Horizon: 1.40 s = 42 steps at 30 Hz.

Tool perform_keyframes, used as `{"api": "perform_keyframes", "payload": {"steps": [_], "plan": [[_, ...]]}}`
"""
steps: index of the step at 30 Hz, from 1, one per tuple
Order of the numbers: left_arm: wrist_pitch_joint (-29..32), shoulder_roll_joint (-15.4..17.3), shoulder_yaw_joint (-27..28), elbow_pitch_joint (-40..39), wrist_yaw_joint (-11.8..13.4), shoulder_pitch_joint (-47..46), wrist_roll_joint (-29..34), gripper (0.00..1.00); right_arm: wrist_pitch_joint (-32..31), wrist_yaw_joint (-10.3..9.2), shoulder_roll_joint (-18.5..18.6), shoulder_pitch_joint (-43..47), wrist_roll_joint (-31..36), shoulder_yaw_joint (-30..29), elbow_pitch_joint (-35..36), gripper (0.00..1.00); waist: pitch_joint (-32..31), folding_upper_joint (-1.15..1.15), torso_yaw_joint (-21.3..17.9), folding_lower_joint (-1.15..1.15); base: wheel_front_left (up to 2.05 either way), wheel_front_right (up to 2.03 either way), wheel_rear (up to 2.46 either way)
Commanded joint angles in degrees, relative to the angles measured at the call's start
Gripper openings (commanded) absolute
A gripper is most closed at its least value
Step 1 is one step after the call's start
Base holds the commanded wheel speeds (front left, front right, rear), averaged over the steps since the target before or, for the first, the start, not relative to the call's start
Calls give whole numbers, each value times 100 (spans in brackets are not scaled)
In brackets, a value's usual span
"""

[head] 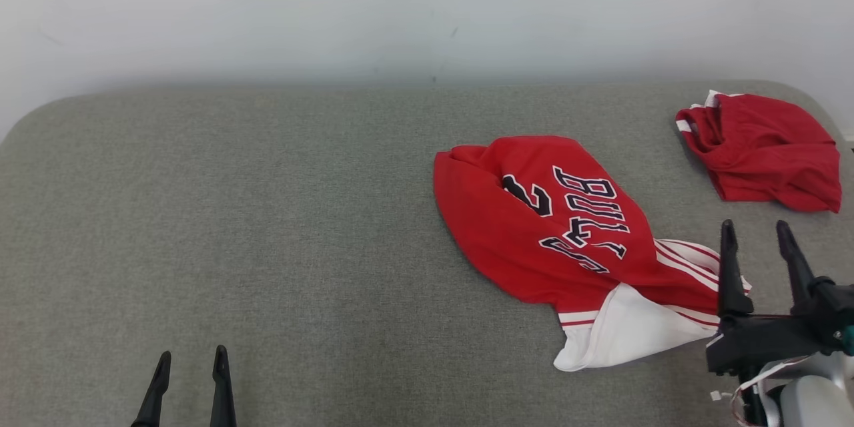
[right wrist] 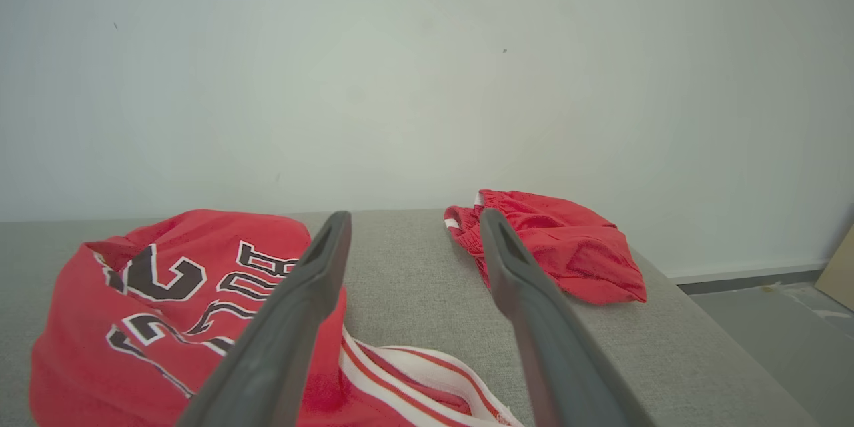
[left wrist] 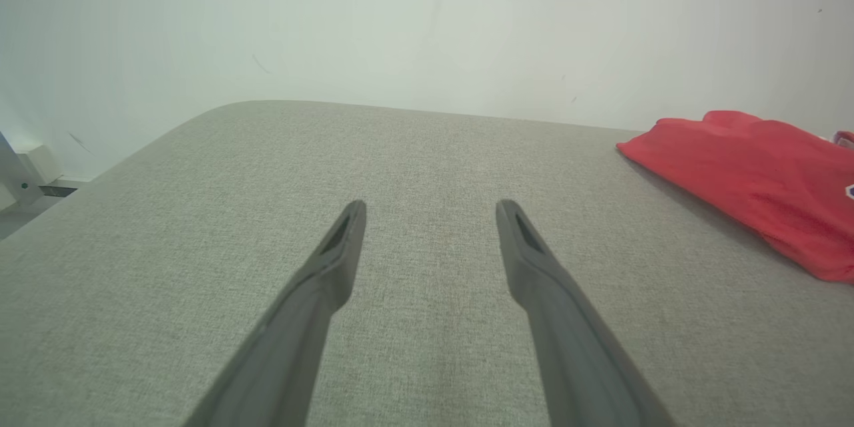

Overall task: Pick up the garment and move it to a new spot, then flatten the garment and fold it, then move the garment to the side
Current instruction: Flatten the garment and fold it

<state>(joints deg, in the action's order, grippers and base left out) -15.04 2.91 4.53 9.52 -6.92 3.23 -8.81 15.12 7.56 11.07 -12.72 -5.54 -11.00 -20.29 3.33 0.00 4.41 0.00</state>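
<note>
A red garment point(head: 554, 233) with black-and-white lettering and a white striped hem lies crumpled on the grey table, right of centre; it also shows as the garment point(right wrist: 160, 307) at the lower left of the right wrist view and the garment point(left wrist: 754, 180) at the right edge of the left wrist view. My right gripper point(head: 755, 230) stands open just right of the hem, above the cloth, holding nothing. At the bottom left, far from the cloth, my left gripper point(head: 192, 359) is open and empty over bare table.
A second red garment point(head: 760, 150), bunched up, lies at the table's far right corner; it appears as the second garment point(right wrist: 554, 250) in the right wrist view. The grey table point(head: 267, 213) has rounded corners and ends at a pale wall behind; floor shows past its right edge.
</note>
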Motion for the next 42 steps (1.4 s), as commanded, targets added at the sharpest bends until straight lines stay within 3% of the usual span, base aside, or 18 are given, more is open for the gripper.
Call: {"api": "perform_keyframes", "payload": {"steps": [1,6,12,26,28,29,30,37,42], "plan": [[-19,-5,18,-13,0,-23,42,100,0,-17,-113,132,-45,73,160,100,0,0,-52,0,0,0,0],[-19,-4,-31,-41,-14,-109,90,100,0,-17,-390,457,-159,428,275,100,39,0,-190,0,0,0,0],[-19,-4,-34,-40,-25,-156,94,100,0,-17,-415,644,-168,896,-171,100,76,0,-251,0,0,0,0],[-19,-4,-55,-4,-46,-191,66,100,-143,-17,-23,-972,-150,1929,-2714,100,149,0,-111,0,0,0,0],[-19,-5,-60,-7,-47,-193,39,100,-117,-17,18,-1131,-176,2020,-2973,45,161,0,-53,0,0,0,0],[-19,-4,-41,-8,-43,-183,25,100,-108,-17,23,-1198,-187,2077,-3105,9,164,0,-41,0,0,0,0],[-19,-4,-32,-12,-37,-173,26,100,-115,-17,33,-1250,-207,2112,-3253,0,168,0,-30,0,0,0,0],[-19,-4,-10,-9,-12,-78,-14,100,3,-17,92,-1336,-384,2195,-3436,0,131,0,-23,0,0,0,0],[-19,-5,-35,2,15,-1,-53,100,5,-17,205,-638,-602,1980,-2177,0,97,0,-160,0,0,0,0]]}}
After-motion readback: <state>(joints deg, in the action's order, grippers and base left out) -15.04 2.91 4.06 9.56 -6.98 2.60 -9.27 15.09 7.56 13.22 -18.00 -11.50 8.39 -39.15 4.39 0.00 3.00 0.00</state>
